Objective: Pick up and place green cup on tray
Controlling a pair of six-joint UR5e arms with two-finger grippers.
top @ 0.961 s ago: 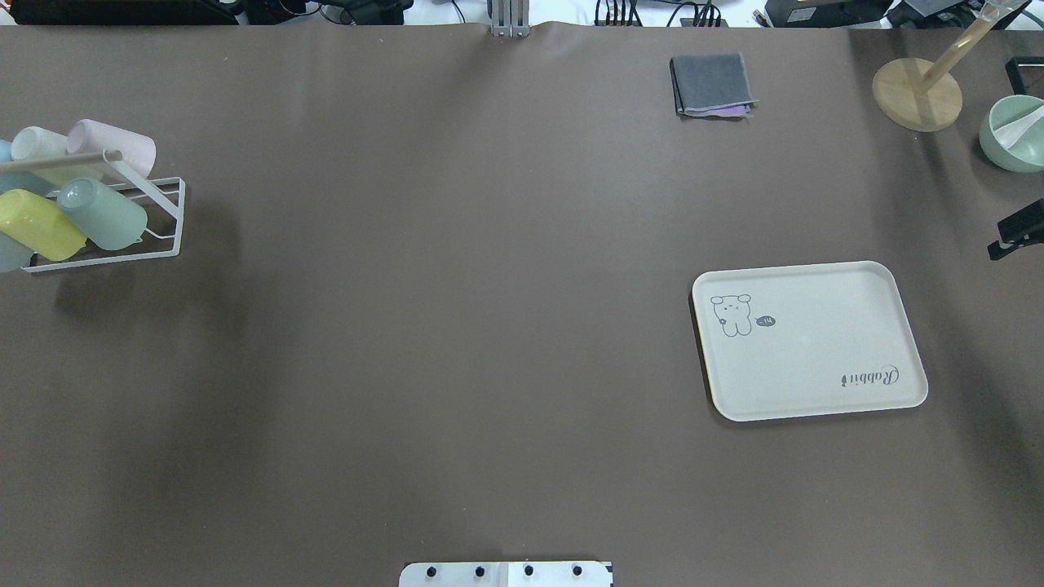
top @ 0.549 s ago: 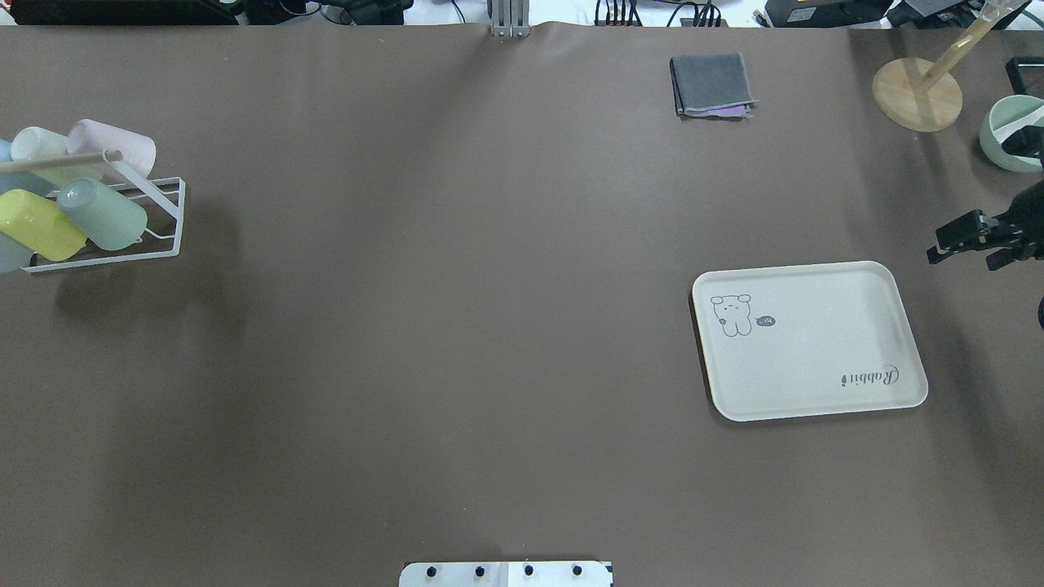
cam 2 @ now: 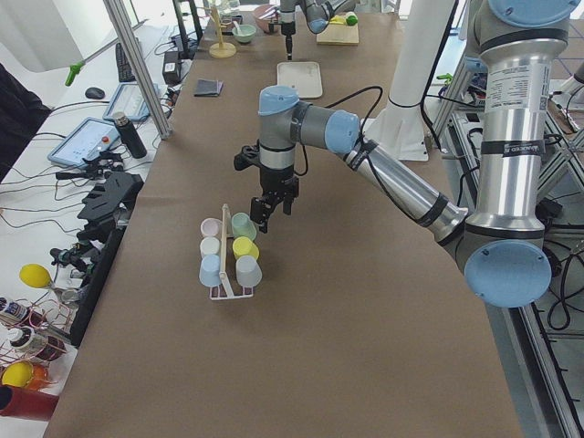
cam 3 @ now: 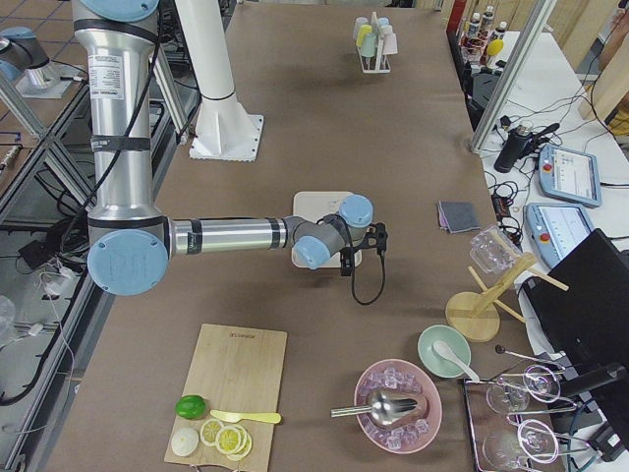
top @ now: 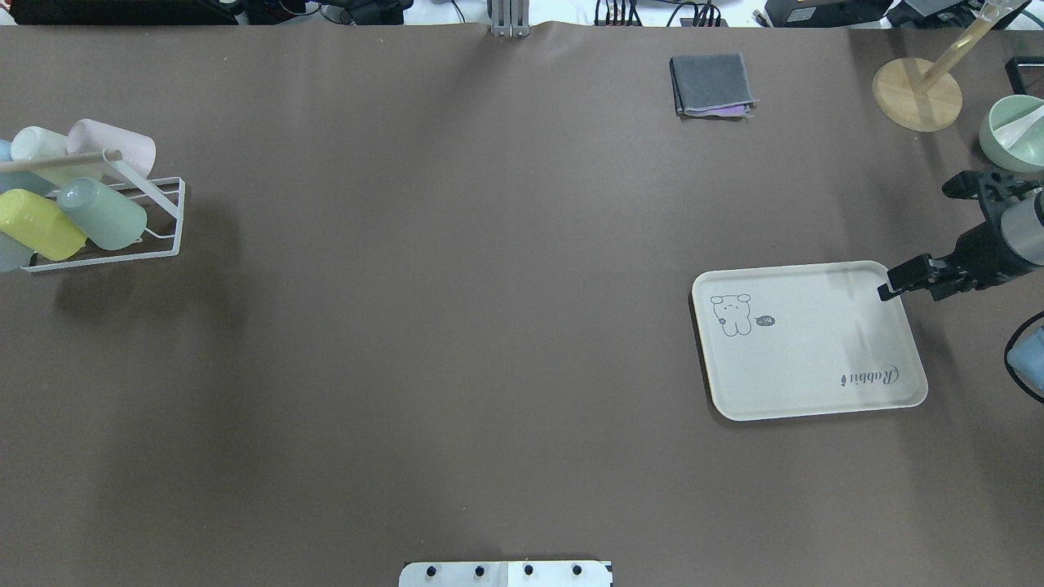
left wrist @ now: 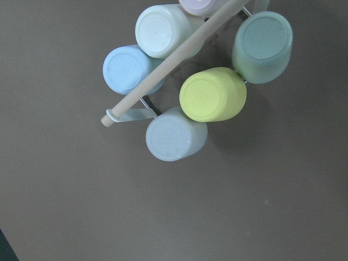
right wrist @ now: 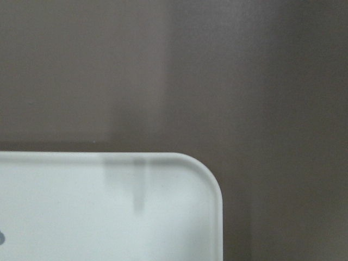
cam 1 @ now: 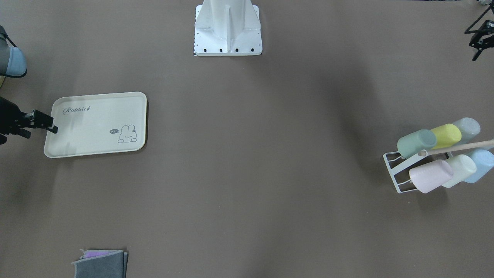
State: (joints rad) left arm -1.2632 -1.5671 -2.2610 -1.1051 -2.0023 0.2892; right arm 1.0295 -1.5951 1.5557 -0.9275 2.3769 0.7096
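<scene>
The green cup (top: 102, 214) sits upside down in a white wire rack (top: 163, 220) at the table's left edge; it shows as the green cup (left wrist: 262, 46) at the top right of the left wrist view. My left gripper (cam 1: 475, 42) hovers above the rack, open and empty, and is out of the overhead view. The cream tray (top: 807, 338) lies on the right, with nothing on it. My right gripper (top: 913, 285) hangs over the tray's far right corner, fingertips apart and holding nothing. That rounded tray corner (right wrist: 206, 179) shows in the right wrist view.
Yellow (top: 37, 224), pink (top: 114, 143), pale mint and blue cups share the rack under a wooden rod. A folded grey cloth (top: 710, 84), a wooden stand (top: 917, 94) and a mint bowl with a spoon (top: 1011, 134) sit at the far right.
My right arm has come in from the right edge and moved left to the tray's far right corner. The cups and tray have not moved.
</scene>
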